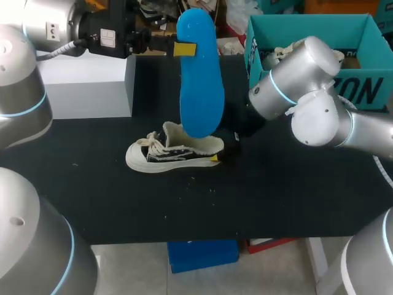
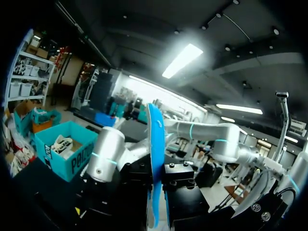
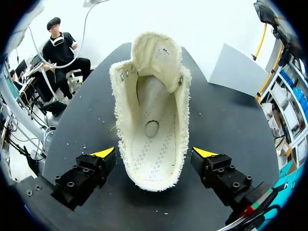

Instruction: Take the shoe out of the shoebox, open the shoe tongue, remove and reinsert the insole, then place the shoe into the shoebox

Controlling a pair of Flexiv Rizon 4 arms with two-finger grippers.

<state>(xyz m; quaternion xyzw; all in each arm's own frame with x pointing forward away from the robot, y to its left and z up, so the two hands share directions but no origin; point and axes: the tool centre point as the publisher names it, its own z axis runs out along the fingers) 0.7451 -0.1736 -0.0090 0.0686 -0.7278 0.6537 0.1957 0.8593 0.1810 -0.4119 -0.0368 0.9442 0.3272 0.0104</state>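
The left gripper (image 2: 156,179) clamps the blue insole (image 1: 199,74) upright above the shoe (image 1: 175,153). The right gripper (image 3: 154,154) straddles its heel at mid-table, fingers spread, not touching.

- Head view: high behind, looking down over the tabletop (image 1: 92,203).
- Left wrist: level, facing outward, close against the insole (image 2: 155,159) edge.
- Right wrist: close above the shoe (image 3: 151,120), which head view shares.

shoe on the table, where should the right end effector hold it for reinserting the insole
Probably the heel sides of the shoe, coming from behind: it stands upright, heel toward the open right end effector, leaving the mouth free for the insole.
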